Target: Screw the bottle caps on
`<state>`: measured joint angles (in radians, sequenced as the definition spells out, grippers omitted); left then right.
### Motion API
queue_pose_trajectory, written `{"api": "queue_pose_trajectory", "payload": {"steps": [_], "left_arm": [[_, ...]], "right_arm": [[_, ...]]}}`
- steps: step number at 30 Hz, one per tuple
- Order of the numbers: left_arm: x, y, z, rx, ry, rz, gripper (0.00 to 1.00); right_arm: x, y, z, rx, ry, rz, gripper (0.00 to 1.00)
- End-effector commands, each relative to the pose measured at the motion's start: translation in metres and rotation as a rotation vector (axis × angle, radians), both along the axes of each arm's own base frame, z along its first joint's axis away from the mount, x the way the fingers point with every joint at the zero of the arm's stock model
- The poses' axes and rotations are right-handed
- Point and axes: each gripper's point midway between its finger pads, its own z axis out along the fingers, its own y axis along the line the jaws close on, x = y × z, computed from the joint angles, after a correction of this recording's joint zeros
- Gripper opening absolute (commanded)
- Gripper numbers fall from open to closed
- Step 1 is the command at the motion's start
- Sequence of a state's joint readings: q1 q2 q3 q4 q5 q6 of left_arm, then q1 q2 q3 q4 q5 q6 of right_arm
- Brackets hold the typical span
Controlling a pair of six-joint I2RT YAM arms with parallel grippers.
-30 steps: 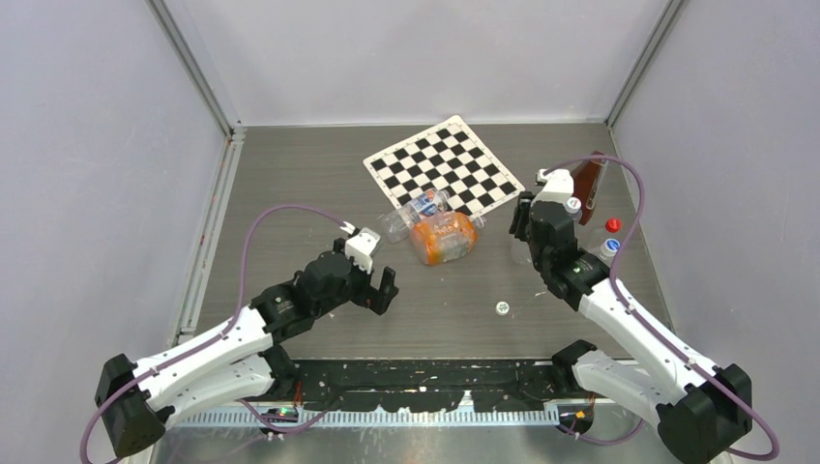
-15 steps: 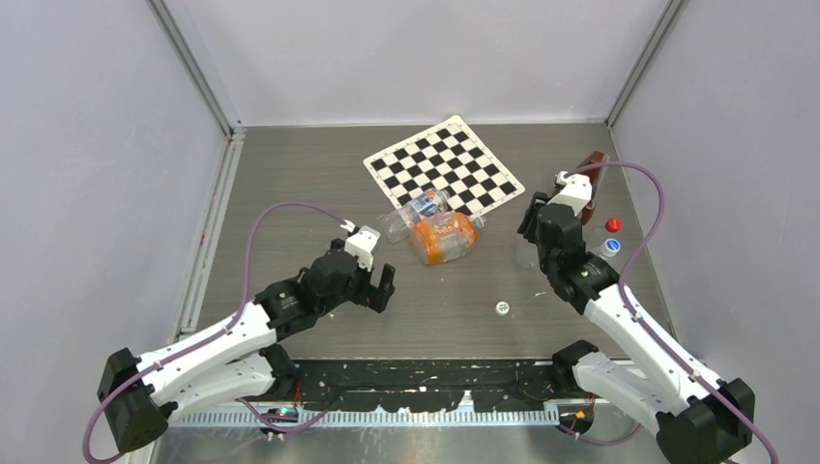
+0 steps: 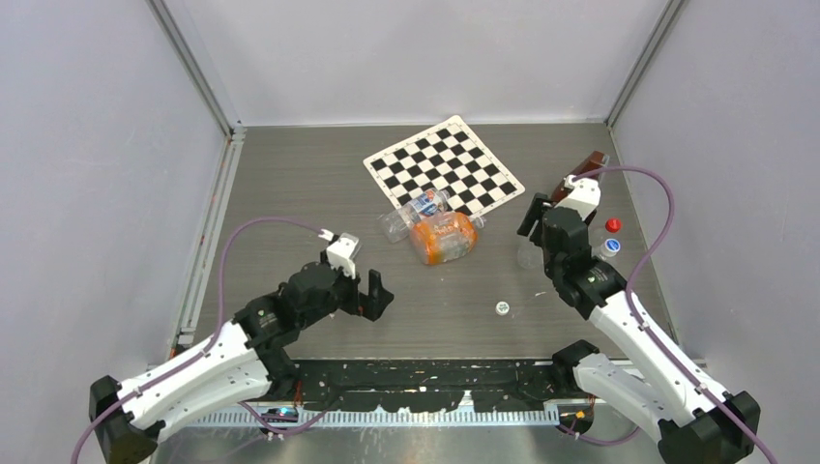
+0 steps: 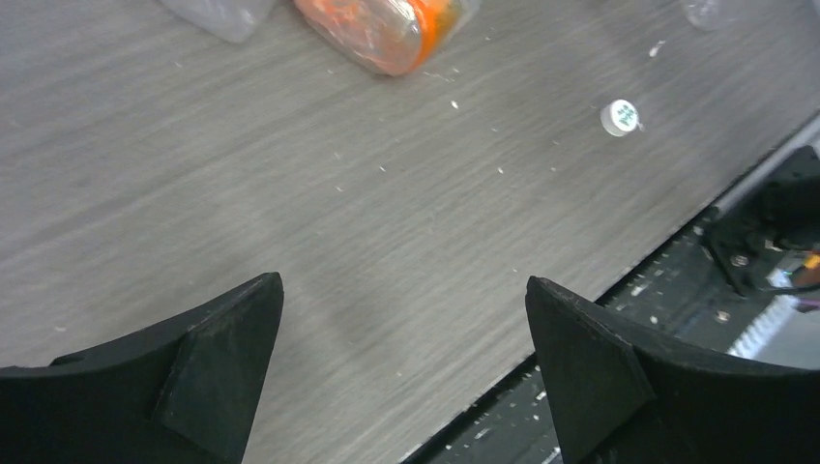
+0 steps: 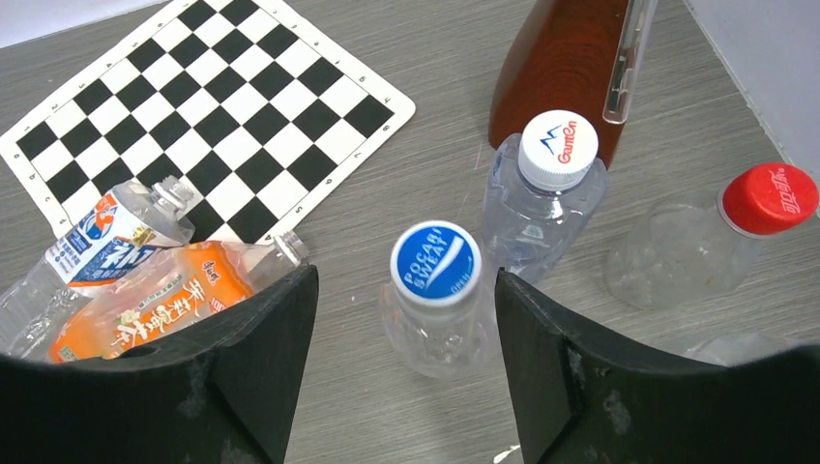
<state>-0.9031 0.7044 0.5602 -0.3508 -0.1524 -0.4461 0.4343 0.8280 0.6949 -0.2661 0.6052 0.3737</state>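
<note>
Pincers stand as follows: my left pincer [image 4: 401, 290] hangs released, jaws wide, over the bench [image 4: 290, 193], grasping nothing. A loose white cap [image 4: 620, 117] lies flat on the bench ahead and to its right, near the front edge. My right pincer [image 5: 404, 274] is also released, jaws apart on either side of an upright blue-capped bottle [image 5: 435, 266]. Just behind it, a clear bottle [image 5: 522, 227] wears a second white cap [image 5: 558, 148].

Left wrist view: orange bottle [image 4: 382, 34] and clear bottle [image 4: 218, 12] cut off by top edge. Overhead: print on loose white cap [image 3: 502, 307] too small to read.
</note>
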Motion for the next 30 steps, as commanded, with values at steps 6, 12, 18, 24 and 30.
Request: {"api": "queue_pose_trajectory", "payload": {"steps": [6,12,18,24,30], "left_arm": [[-0.03,-0.036,0.006,-0.275,0.08,-0.15,1.0],[-0.041,-0.054,0.001,-0.32,0.063,-0.283,1.0],[-0.02,-0.053,-0.009,-0.163,0.125,-0.192,1.0],[0.017,-0.067,0.021,0.019,0.094,-0.161,1.0],[0.084,-0.083,0.043,0.262,-0.042,-0.095,1.0]], "right_arm": [[-0.013,0.011,0.065,0.027,-0.064,0.121,0.95],[-0.039,0.061,0.096,0.05,-0.034,0.482,0.97],[-0.059,0.084,0.094,0.072,-0.047,0.655,0.98],[-0.066,0.08,0.087,0.118,0.162,0.596,0.98],[-0.062,0.074,0.094,0.175,0.453,0.425,0.99]]}}
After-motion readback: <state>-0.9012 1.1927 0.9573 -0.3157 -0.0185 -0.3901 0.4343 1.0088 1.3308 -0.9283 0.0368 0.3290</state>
